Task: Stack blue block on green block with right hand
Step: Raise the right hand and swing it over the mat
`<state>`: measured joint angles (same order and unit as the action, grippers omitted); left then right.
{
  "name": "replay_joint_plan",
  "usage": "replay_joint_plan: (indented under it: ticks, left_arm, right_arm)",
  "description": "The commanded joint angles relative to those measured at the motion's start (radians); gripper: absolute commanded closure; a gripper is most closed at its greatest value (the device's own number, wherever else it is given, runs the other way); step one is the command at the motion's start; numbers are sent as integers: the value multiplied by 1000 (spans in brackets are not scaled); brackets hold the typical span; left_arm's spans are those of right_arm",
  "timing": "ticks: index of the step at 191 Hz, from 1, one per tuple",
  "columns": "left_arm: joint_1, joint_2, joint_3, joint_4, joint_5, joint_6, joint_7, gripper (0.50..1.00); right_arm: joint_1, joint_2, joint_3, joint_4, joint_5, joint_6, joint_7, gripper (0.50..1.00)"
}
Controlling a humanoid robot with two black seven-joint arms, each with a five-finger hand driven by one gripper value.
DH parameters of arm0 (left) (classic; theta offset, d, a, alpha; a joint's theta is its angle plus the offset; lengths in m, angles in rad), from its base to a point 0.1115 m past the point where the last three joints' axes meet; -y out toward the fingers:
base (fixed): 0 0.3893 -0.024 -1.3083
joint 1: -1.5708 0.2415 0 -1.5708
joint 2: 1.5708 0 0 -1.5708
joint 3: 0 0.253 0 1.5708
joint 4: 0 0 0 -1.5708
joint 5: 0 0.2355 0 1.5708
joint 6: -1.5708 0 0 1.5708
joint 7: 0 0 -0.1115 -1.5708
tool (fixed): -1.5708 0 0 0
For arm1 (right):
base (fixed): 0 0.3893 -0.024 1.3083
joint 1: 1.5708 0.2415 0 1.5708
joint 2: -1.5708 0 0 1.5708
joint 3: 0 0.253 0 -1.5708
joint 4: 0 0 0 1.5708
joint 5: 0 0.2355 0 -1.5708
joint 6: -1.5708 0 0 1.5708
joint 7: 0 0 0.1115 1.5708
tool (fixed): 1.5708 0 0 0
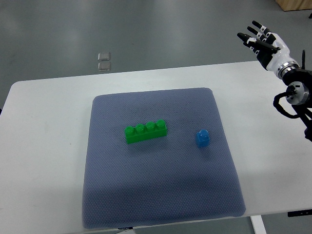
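Observation:
A long green block (146, 131) with a row of studs lies near the middle of the blue-grey mat (161, 195). A small blue block (203, 138) stands on the mat to the right of the green one, apart from it. My right hand (258, 40) is raised at the upper right, beyond the table's far edge, far from both blocks. Its fingers are spread and it holds nothing. The left arm is out of view.
The mat lies on a white table (44, 146). Two small square plates (104, 60) are set in the grey floor beyond the table. A wooden object (295, 5) shows at the top right corner.

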<state>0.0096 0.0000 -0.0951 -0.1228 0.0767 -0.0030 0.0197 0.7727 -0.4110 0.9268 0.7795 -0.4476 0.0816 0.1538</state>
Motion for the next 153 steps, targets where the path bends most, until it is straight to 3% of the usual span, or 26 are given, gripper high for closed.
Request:
replay_joint_plan:
  ticks: [1, 66, 106, 153]
  left_arm:
    - [0, 0, 0, 0, 0, 0, 0, 500]
    - [0, 0, 0, 0, 0, 0, 0, 500]
    - [0, 0, 0, 0, 0, 0, 0, 500]
    - [1, 0, 0, 0, 0, 0, 0, 500]
  right_arm:
    - [0, -69, -9, 41, -105, 69, 0, 587]
    - [2, -180, -45, 141, -264, 190, 6, 587]
    - [-12, -287, -74, 368, -574, 371, 7, 587]
    - [2, -365, -246, 547, -908, 394, -5, 587]
